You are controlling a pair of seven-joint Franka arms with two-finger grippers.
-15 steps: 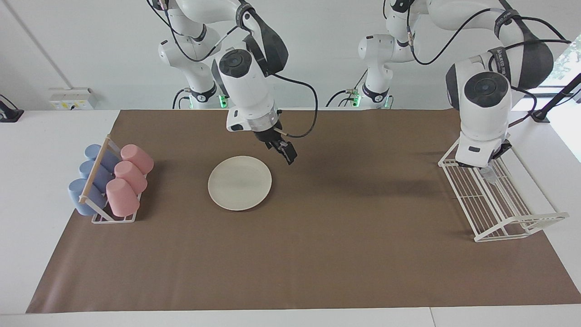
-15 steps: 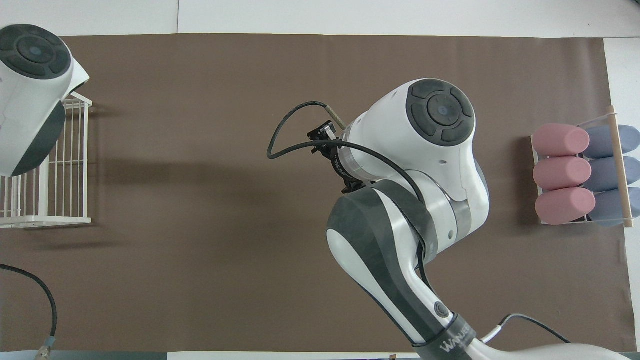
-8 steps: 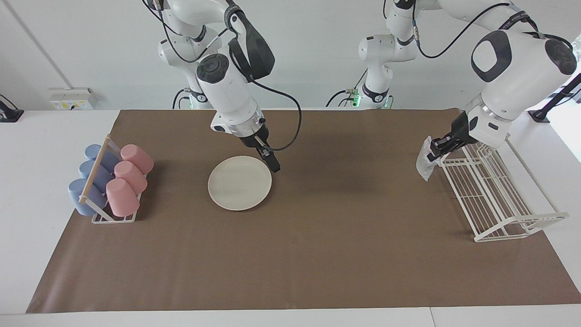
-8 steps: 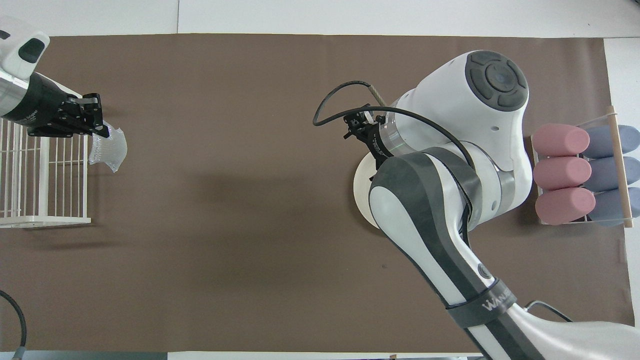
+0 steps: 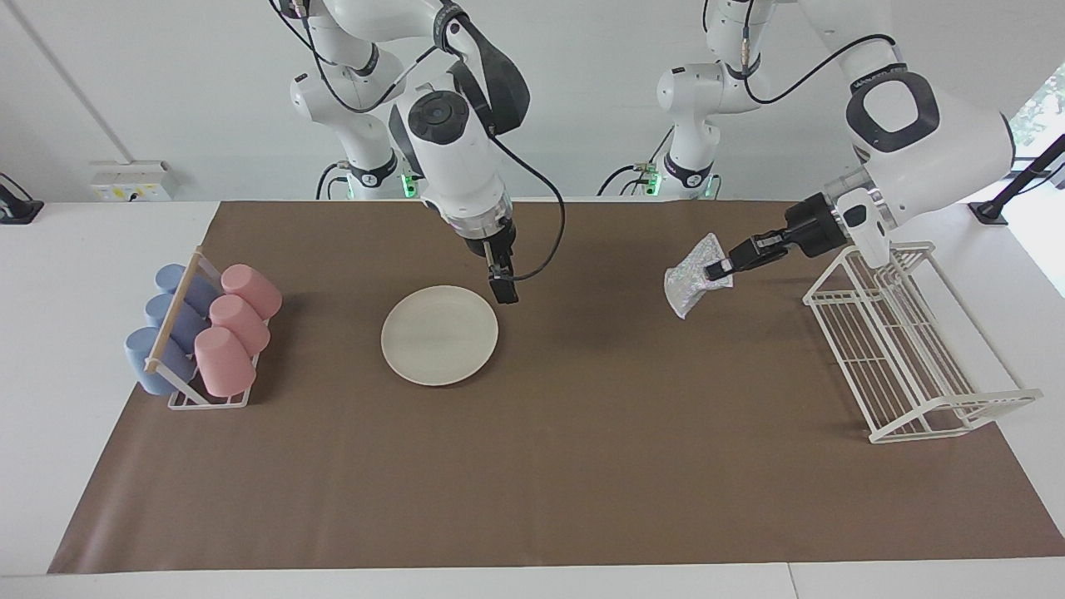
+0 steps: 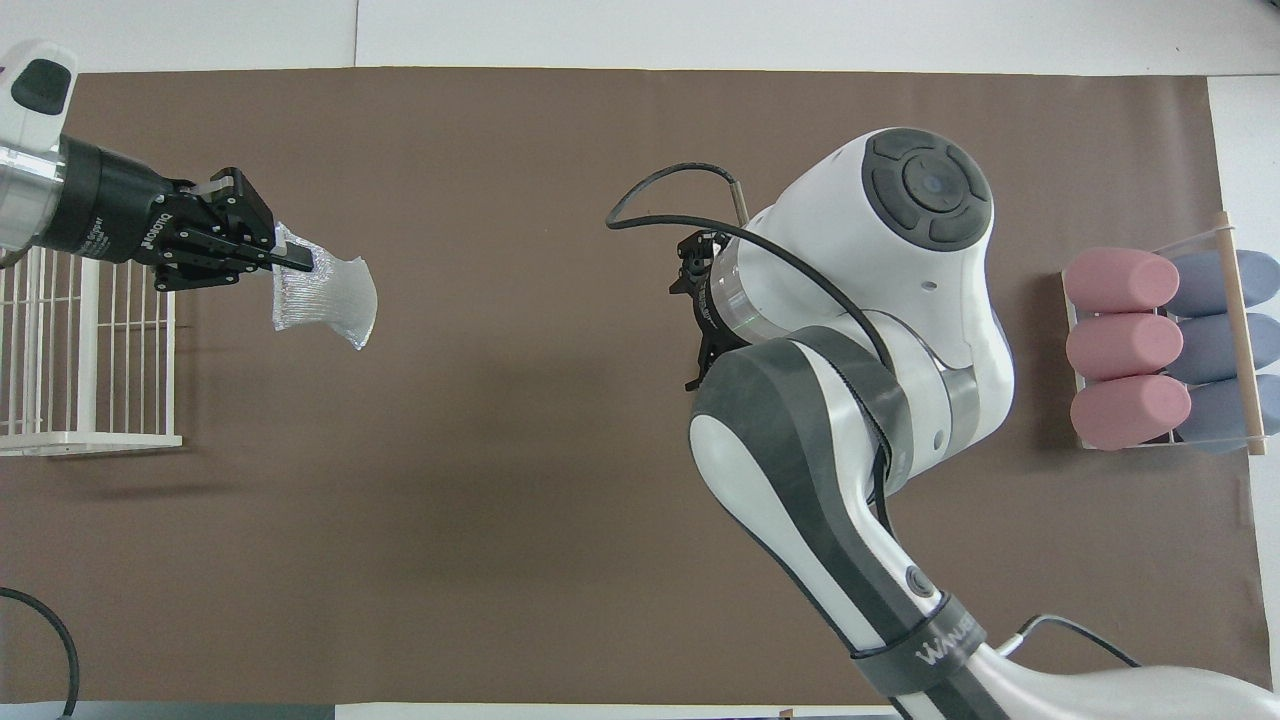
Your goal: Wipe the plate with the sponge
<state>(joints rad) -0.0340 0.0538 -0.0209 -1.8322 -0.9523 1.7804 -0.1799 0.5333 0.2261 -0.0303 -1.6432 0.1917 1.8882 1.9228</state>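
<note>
The left gripper (image 5: 720,269), at centre right of the facing view and clamped on the sponge (image 5: 692,285), has the plate (image 5: 439,334) well toward frame left, where the wide-open right gripper (image 5: 502,287) hovers.

You can read little lettering here. In the overhead view, the dark band round the right arm's forearm (image 6: 930,645) carries pale capitals that seem to begin "WANJE", the rest running out of sight. The black body of the left gripper (image 6: 290,258) bears small white print, too fine to make out, and the left arm's band (image 5: 874,76) in the facing view carries lettering you cannot read.
</note>
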